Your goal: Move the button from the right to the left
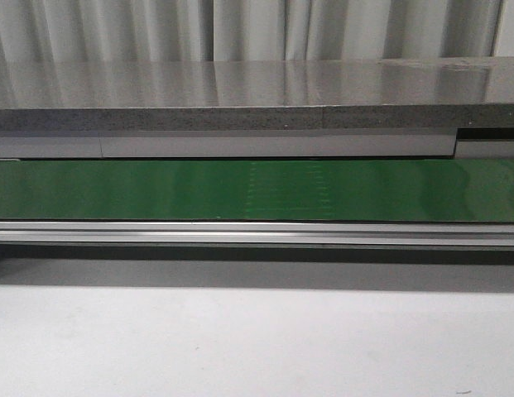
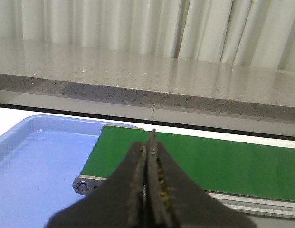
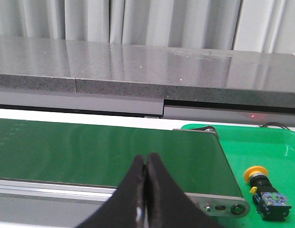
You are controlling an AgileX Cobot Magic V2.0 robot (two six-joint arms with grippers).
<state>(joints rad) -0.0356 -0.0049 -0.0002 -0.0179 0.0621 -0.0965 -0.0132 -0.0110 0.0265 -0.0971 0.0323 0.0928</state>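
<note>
Green conveyor belt [image 1: 257, 189] below grey countertop [image 1: 240, 95]

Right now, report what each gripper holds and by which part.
Nothing is held. The left gripper and right gripper are both shut on nothing; the button lies on its side in the green tray, untouched.

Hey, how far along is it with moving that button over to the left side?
Nothing looks done yet. The yellow-capped push-button with the black body lies on its side in the green tray past the green conveyor belt's right end. Nothing is in hand: right gripper and left gripper are both shut, empty. Picking, carrying to the blue tray, remains.
</note>
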